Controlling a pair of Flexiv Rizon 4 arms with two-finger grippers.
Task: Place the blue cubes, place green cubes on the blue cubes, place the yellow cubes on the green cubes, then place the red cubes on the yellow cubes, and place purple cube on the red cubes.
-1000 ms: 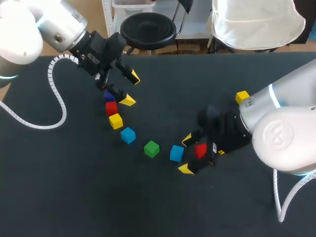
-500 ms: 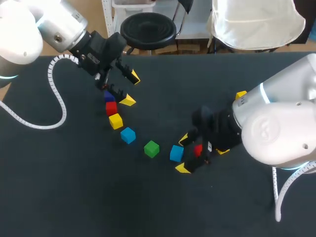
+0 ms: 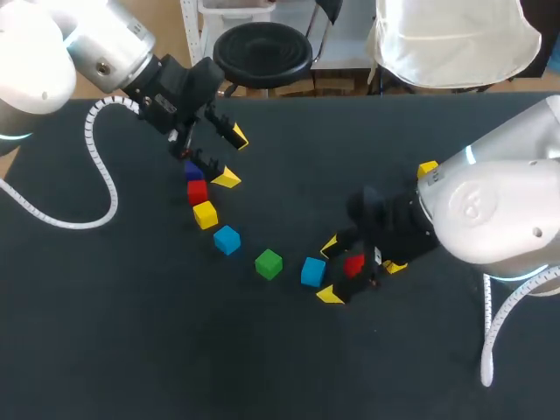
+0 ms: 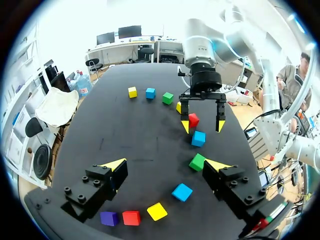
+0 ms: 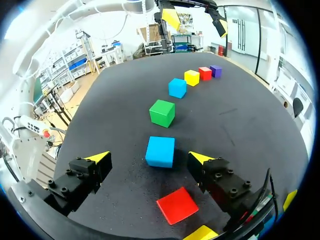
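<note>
A curved row of cubes lies on the black table: purple (image 3: pixel 192 171), red (image 3: pixel 197 192), yellow (image 3: pixel 205 214), blue (image 3: pixel 227 239), green (image 3: pixel 269 263), blue (image 3: pixel 312 271). My right gripper (image 3: pixel 331 271) stands open low over the table, with a second red cube (image 3: pixel 354 264) loose between its fingers. In the right wrist view that red cube (image 5: pixel 177 205) lies under the open gripper (image 5: pixel 150 158), and the near blue cube (image 5: pixel 160 151) sits just ahead between the tips. My left gripper (image 3: pixel 233 157) hangs open and holds nothing, above the purple end of the row.
A yellow cube (image 3: pixel 428 170) lies beside the right arm, another yellow cube (image 3: pixel 394 267) peeks out under its wrist. The left wrist view shows yellow (image 4: pixel 132 92), blue (image 4: pixel 150 93) and green (image 4: pixel 168 98) cubes at the table's far side.
My right arm's upper body has swung in toward the middle; its gripper barely shifted and still straddles the red cube. The left arm and all cubes kept still.
</note>
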